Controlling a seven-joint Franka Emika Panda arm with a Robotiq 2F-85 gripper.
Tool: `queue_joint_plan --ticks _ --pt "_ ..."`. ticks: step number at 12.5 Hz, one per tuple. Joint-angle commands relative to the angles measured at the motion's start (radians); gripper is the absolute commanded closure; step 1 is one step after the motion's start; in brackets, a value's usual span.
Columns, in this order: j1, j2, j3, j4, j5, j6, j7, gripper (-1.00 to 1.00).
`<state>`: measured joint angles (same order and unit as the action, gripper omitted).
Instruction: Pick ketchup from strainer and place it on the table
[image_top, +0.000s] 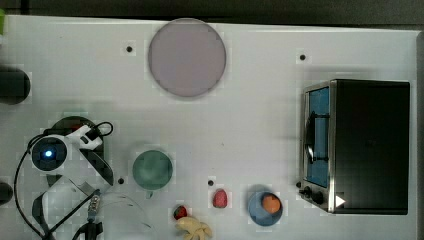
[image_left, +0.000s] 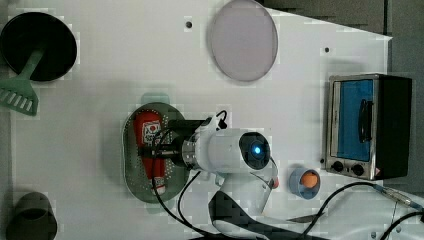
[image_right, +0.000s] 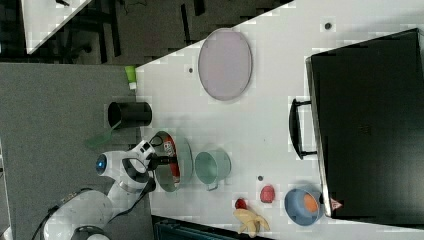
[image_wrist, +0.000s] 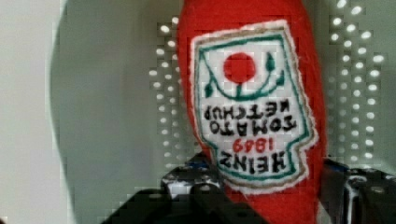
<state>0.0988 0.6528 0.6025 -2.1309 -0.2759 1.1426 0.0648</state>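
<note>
The ketchup (image_left: 149, 131) is a red bottle with a white label. It lies flat in the pale green strainer (image_left: 127, 145) at the left view's centre-left. My gripper (image_left: 155, 150) reaches over the strainer and stands across the bottle's lower half. In the wrist view the ketchup (image_wrist: 252, 102) lies between my fingers (image_wrist: 187, 179), which press on both its sides, over the perforated strainer (image_wrist: 116, 116) floor. In the right view the ketchup (image_right: 170, 150) shows red inside the strainer (image_right: 186, 160). The arm hides most of the strainer (image_top: 75, 121) in the top view. The white table (image_top: 250, 125) lies all around.
A green cup (image_top: 152, 170) stands just right of the strainer in the top view. Farther off are a lilac plate (image_top: 186, 57), a toaster oven (image_top: 355, 145), a blue bowl (image_top: 265, 207), a strawberry (image_top: 220, 198) and a banana (image_top: 194, 227). A black pot (image_left: 39, 45) holds a green spatula (image_left: 20, 95).
</note>
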Motion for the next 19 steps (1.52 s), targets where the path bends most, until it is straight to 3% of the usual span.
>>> queue_joint_plan --ticks 1,5,8,13,19 --pt "-0.004 -0.119 0.039 0.016 0.038 -0.033 0.034 -0.12" --pt "-0.055 -0.334 0.059 0.022 0.191 -0.186 0.034 -0.12" --pt "-0.126 -0.482 0.041 0.034 0.283 -0.365 0.031 -0.12" --pt "-0.230 -0.601 -0.076 0.034 0.293 -0.505 -0.003 -0.12" --pt "-0.266 -0.598 -0.326 0.000 0.291 -0.536 -0.033 -0.12"
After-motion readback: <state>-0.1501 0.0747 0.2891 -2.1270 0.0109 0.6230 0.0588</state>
